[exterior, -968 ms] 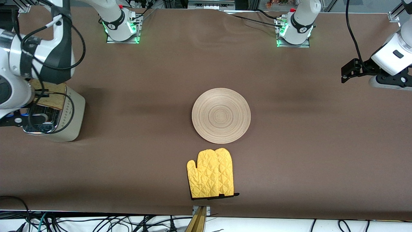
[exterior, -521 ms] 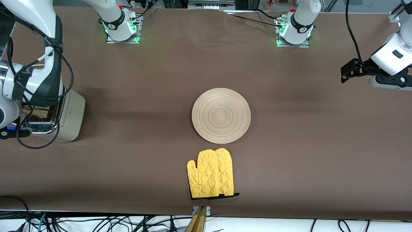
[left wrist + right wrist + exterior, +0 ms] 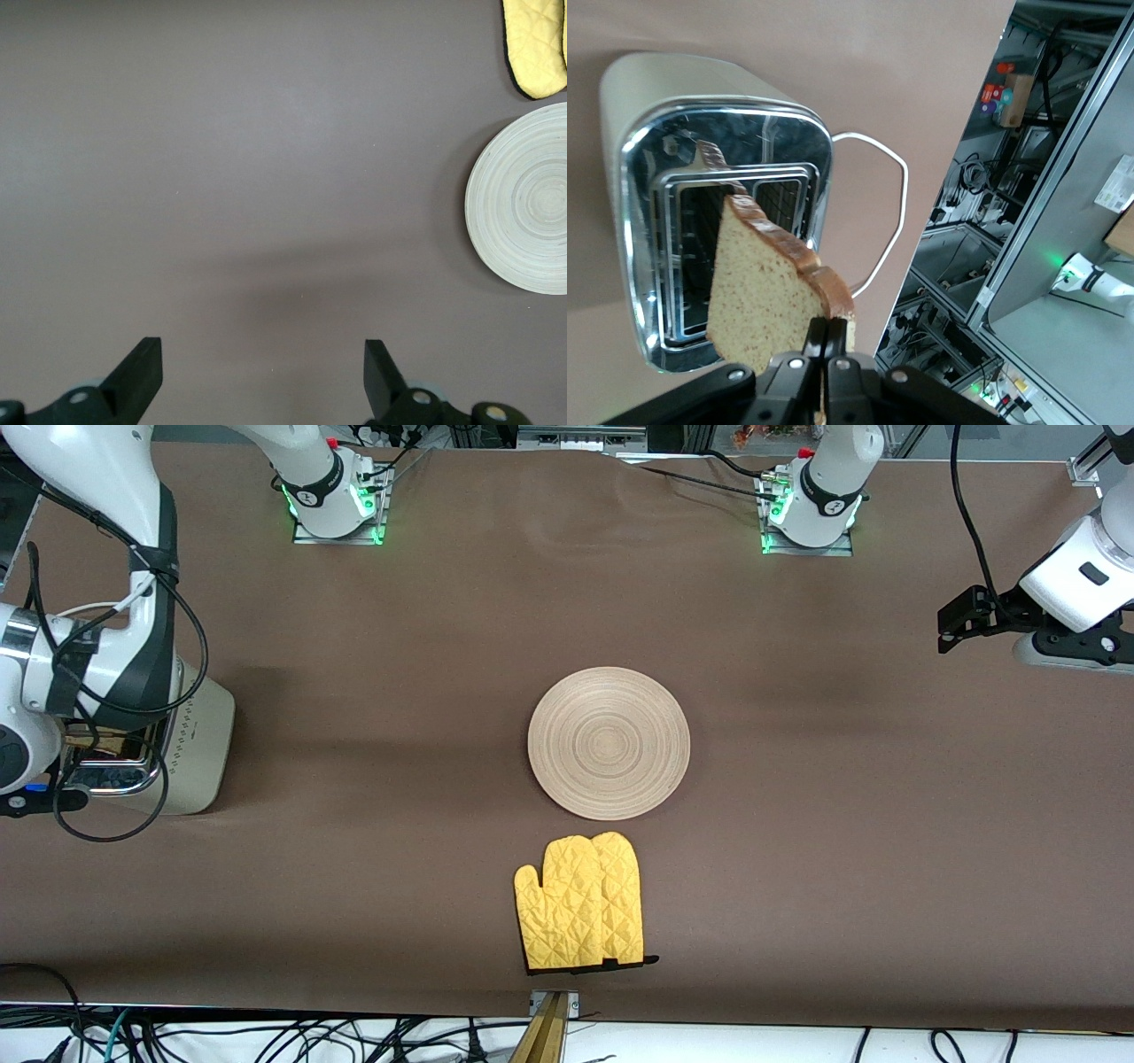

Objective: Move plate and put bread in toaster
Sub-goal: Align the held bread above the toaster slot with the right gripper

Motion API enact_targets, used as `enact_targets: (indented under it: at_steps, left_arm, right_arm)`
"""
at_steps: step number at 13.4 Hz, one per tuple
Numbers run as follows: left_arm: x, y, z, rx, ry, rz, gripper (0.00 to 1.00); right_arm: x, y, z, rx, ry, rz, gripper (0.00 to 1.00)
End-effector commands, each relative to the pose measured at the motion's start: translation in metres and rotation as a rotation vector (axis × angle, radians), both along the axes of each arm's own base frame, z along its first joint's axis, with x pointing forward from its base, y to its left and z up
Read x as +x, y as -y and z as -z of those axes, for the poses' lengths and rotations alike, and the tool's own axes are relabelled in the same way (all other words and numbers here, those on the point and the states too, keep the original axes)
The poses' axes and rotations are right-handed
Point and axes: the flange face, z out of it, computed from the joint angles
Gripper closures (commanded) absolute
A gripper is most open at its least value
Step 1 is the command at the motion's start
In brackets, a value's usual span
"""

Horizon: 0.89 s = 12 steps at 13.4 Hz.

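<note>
R claw [image 3: 826, 347] pinching bread [image 3: 766, 292] over toaster [image 3: 718, 221].

Even overhead light lit the table [image 3: 797, 868], and soft, faint shadows lay upon it. Glare marked the toaster [image 3: 718, 221] chrome top; all views were sharp.

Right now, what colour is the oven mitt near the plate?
Yellow, quilted, with a black cuff edge: the oven mitt shows best in the front view.
</note>
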Motion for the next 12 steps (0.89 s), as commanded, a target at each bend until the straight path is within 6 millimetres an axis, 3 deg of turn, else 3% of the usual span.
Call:
enact_targets:
  at_steps: [1, 12]
  left_arm:
    - [-0.003, 0.002, -0.004, 0.031, 0.000, -0.004, 0.00]
    - [-0.003, 0.002, -0.004, 0.031, 0.000, -0.002, 0.00]
  right_arm:
    - [-0.003, -0.007, -0.007, -0.001, -0.017, -0.021, 1.00]
    - [-0.020, -0.014, -0.012, 0.038, -0.121, 0.007, 1.00]
